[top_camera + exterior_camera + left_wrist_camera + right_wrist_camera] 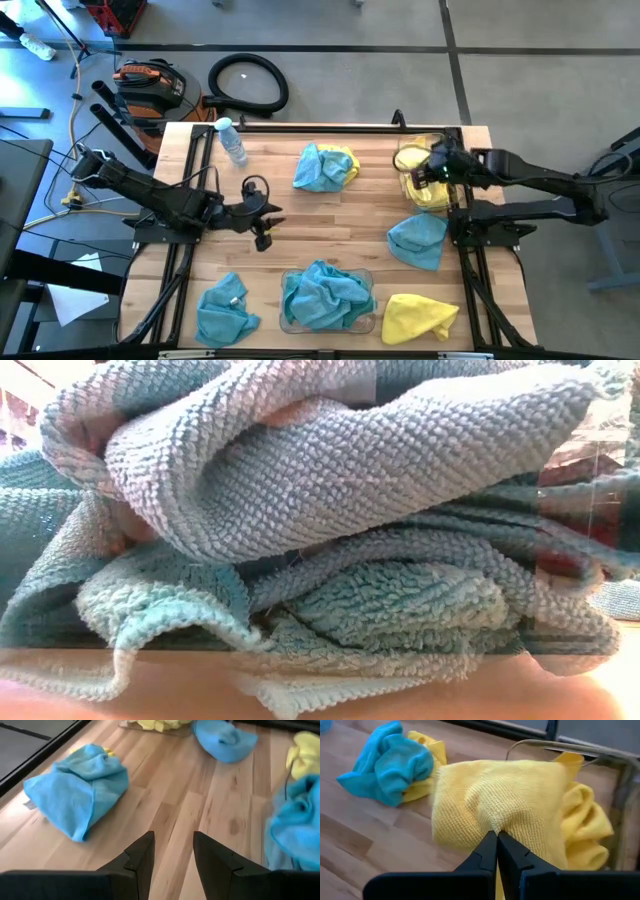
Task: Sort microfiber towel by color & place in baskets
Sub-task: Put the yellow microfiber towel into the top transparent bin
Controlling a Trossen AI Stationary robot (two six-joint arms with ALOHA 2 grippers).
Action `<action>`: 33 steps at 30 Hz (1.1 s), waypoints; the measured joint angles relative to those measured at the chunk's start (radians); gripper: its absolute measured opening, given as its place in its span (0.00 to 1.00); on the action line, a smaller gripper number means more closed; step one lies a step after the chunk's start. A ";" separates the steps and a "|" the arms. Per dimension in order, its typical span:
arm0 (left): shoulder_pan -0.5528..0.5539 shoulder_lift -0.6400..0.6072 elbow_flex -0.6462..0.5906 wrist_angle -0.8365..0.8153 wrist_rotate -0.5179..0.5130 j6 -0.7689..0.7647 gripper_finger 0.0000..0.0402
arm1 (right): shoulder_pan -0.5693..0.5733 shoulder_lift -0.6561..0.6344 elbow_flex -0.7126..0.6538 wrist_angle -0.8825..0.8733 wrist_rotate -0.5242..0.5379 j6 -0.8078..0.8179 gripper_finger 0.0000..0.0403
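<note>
My right gripper (437, 168) (496, 837) is over the clear basket (405, 182) at the table's far right, shut on a yellow towel (495, 795). More yellow cloths (587, 832) lie in that basket. My left gripper (262, 232) (172, 855) is part open and raised over bare table, left of centre. A second clear basket (287, 322) at the near edge holds teal towels (325, 293) (320, 510). Loose on the table lie a teal and yellow pile (325, 167) (75, 795), a teal towel (418, 240), another teal one (225, 308) and a yellow one (418, 317). My right gripper pinches a bunched fold (496, 826) of the yellow towel between its two shut fingers. The cloth spreads out beyond the fingertips, slack, toward the basket's rim (620, 795). Whether its far part rests on the cloths in the basket I cannot tell.
A clear water bottle (232, 140) lies near the table's far left corner. Bare wood (330, 225) stretches across the table's middle between the piles. A black hose and a tool case sit on the floor beyond the far edge.
</note>
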 joint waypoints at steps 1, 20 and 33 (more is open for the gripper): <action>0.018 0.009 0.000 0.019 0.016 0.002 0.31 | 0.032 -0.008 0.000 -0.023 0.043 0.028 0.00; 0.265 0.148 0.000 0.237 0.367 0.018 0.31 | -0.246 0.247 -0.013 -0.133 0.127 -0.041 0.00; 0.265 0.148 0.000 0.234 0.389 0.036 0.31 | -0.432 0.326 -0.277 0.358 -0.162 -0.307 0.01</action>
